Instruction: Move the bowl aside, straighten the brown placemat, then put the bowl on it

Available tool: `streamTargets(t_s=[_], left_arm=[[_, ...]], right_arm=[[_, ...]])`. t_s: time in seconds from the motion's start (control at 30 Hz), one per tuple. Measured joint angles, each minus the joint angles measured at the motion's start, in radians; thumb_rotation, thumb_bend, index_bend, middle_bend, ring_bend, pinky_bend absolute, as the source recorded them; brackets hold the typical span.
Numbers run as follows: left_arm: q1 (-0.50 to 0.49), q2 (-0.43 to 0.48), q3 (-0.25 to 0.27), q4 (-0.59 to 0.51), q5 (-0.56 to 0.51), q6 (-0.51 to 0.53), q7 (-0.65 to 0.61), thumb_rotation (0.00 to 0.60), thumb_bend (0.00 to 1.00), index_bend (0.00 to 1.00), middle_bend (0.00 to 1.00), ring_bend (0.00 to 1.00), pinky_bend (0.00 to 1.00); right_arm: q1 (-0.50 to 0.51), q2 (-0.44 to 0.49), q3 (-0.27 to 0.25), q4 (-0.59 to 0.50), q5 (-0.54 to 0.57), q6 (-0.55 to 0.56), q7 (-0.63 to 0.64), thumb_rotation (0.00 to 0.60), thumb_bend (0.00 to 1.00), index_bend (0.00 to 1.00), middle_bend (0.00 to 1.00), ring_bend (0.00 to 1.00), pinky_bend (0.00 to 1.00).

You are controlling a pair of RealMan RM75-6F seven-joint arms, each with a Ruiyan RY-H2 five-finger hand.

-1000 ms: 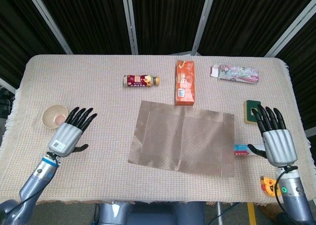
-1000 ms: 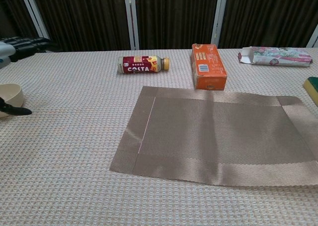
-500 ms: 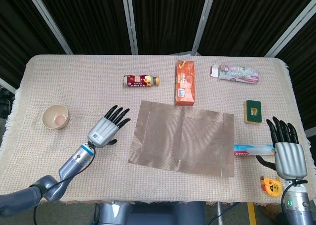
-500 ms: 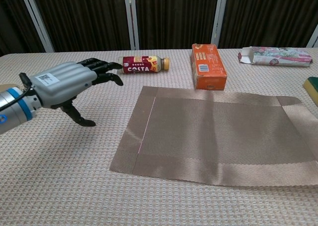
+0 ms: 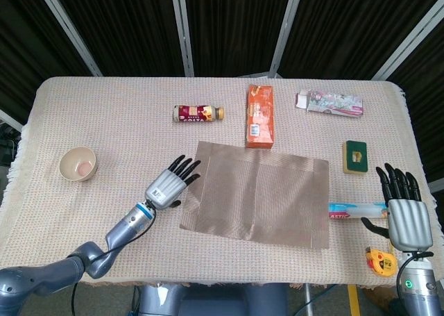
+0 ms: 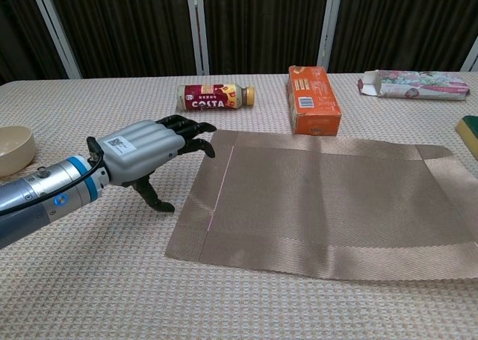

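Observation:
The cream bowl (image 5: 78, 164) (image 6: 15, 149) stands on the cloth at the left, well away from the mat. The brown placemat (image 5: 257, 192) (image 6: 328, 202) lies flat in the middle, turned slightly askew to the table's edges. My left hand (image 5: 171, 185) (image 6: 149, 149) hovers open at the mat's left edge, fingers spread and pointing toward its far left corner, holding nothing. My right hand (image 5: 405, 212) is open over the cloth at the right, beyond the mat's right edge; only the head view shows it.
A Costa bottle (image 5: 198, 113) lies behind the mat, an orange box (image 5: 259, 115) touches its far edge. A flowered carton (image 5: 330, 102), a green sponge (image 5: 354, 156), a tube (image 5: 354, 210) and a small yellow item (image 5: 379, 259) sit to the right.
My left hand has moved right from beside the bowl to the mat's left edge. My right hand has pulled back toward the near edge, uncovering the sponge.

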Motion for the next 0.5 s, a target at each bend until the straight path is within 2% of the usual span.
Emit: streamTargets(t_s=[0.33, 0.5], left_arm=[[-0.017, -0.026, 0.010, 0.017, -0.012, -0.005, 0.032, 0.600, 0.09, 0.21, 0.00, 0.00, 0.00], [-0.019, -0.032, 0.019, 0.007, -0.020, -0.017, 0.062, 0.600, 0.19, 0.22, 0.00, 0.00, 0.00]], right_arm=[[-0.011, 0.001, 0.008, -0.004, -0.017, 0.004, 0.005, 0.600, 0.00, 0.00, 0.00, 0.00, 0.00], [-0.016, 0.004, 0.011, -0.007, -0.022, 0.006, 0.007, 0.600, 0.00, 0.00, 0.00, 0.00, 0.00]])
